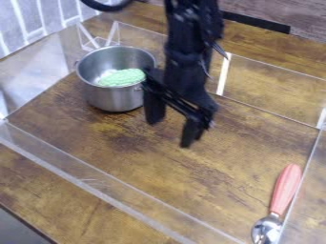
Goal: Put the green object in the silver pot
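Observation:
The silver pot (113, 80) stands at the back left of the wooden table. The pale-green object (122, 77) lies inside it, on the pot's bottom. My gripper (173, 126) hangs from the black arm to the right of the pot, just above the table. Its two black fingers (193, 130) are spread apart with nothing between them. It is clear of the pot's rim.
A red-handled metal spoon (279, 203) lies at the front right. A clear plastic wall (76, 170) runs around the work area, with panels at the front left and back (224, 72).

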`<state>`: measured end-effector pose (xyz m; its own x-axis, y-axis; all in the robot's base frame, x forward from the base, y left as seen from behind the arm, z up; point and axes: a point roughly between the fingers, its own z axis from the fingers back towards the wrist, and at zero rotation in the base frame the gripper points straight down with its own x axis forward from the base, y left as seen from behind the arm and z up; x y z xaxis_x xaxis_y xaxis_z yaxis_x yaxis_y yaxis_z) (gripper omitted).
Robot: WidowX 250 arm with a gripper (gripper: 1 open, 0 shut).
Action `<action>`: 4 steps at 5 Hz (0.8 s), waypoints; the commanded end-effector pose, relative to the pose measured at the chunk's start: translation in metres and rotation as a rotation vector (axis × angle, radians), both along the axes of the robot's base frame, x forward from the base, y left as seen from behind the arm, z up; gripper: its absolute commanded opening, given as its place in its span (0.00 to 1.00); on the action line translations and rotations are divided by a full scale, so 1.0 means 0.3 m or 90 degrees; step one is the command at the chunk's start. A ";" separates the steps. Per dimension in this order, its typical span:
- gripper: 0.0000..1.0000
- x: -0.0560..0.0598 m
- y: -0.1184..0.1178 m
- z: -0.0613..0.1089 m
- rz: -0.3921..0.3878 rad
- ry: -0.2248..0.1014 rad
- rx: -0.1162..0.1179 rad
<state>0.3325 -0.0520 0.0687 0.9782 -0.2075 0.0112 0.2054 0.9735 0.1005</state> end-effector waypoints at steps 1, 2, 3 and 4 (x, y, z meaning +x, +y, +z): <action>1.00 0.059 -0.049 0.098 -0.056 -0.059 0.010; 1.00 0.062 -0.044 0.128 -0.082 -0.065 0.020; 1.00 0.062 -0.043 0.104 -0.069 -0.070 0.024; 1.00 0.060 -0.042 0.082 -0.053 -0.077 0.028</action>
